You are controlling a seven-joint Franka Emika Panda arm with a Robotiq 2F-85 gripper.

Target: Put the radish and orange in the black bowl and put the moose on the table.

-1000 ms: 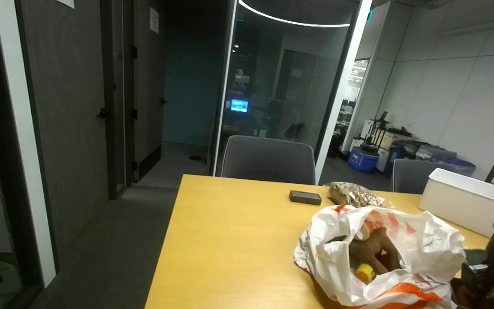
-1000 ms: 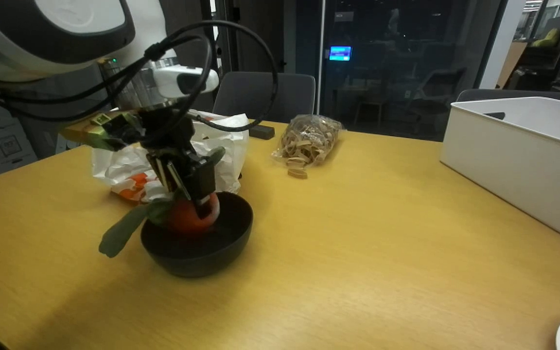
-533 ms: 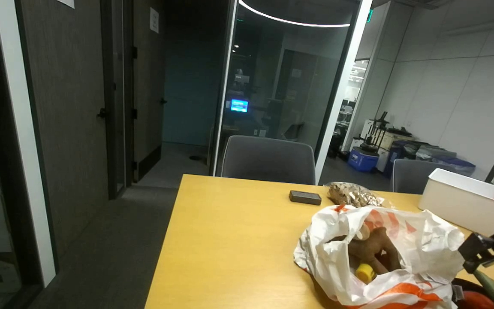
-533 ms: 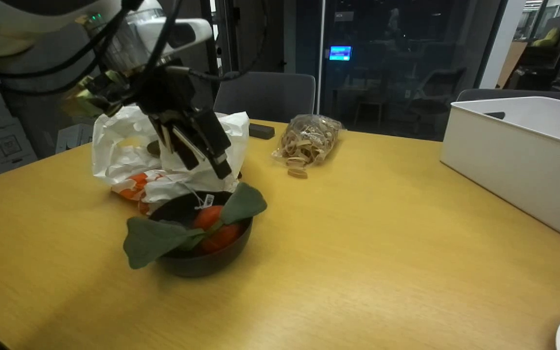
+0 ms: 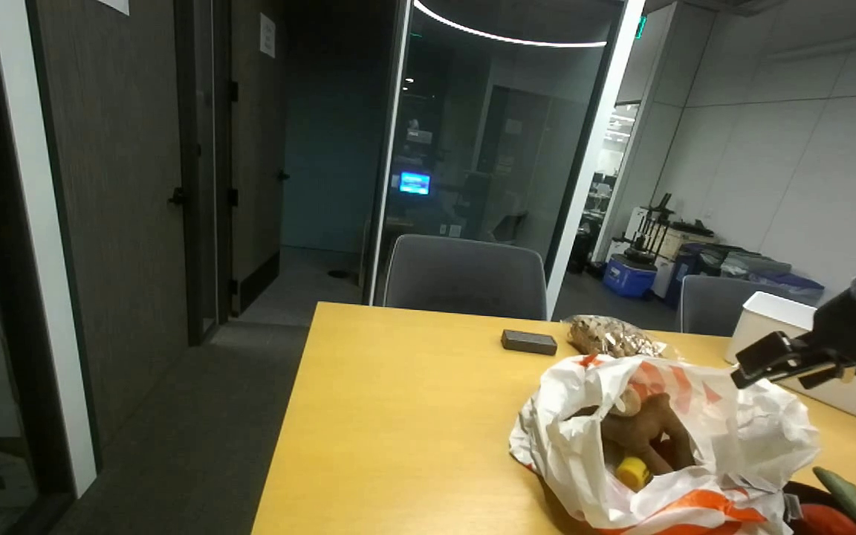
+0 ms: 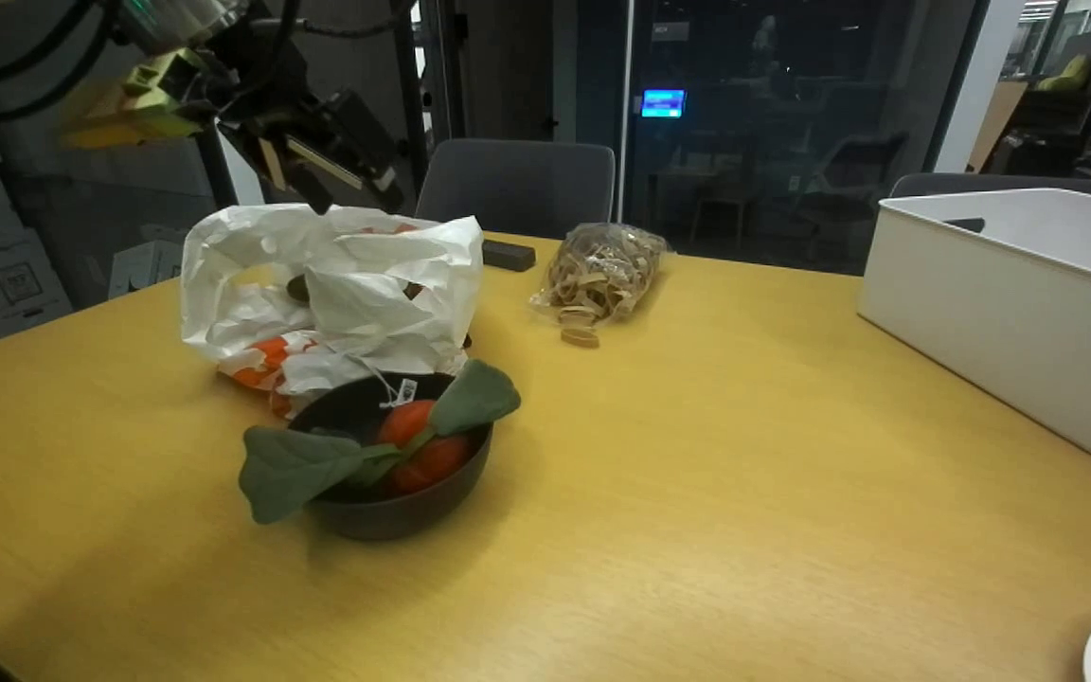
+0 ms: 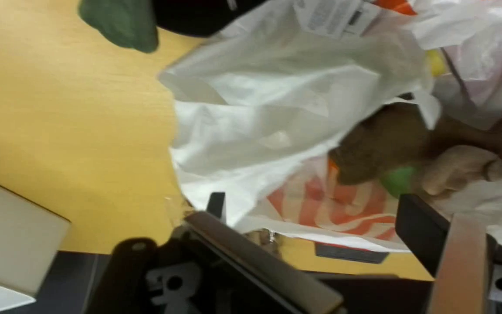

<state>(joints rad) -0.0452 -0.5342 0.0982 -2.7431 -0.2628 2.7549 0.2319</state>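
My claw (image 7: 314, 211) hangs tilted in the air near the top of the white bag (image 5: 558, 438), its two fingers spread well apart. In the wrist view, the bag's mouth gapes just past my fingertips (image 7: 418, 231). Inside lies the moose (image 5: 642, 429), a brown soft toy, partly covered by the plastic. A yellow thing (image 5: 632, 473) sits right next to it, and a green patch (image 7: 398, 179) shows against it; I cannot tell what either is.

Just beside the bag, the black bowl (image 6: 394, 519) stands upright on the yellow table (image 6: 744, 455). In it rests the radish (image 6: 432, 464), red, its big green leaves (image 6: 295, 474) reaching out past the rim, a small white tag (image 6: 405, 390) behind.

Past the bag, a dark block (image 5: 529, 342) and a clear packet (image 6: 598, 275) of tan loops lie close together. A white box (image 6: 1010, 284) stands well apart from the bowl. Beyond the table's edge are two gray chairs (image 5: 465, 275).
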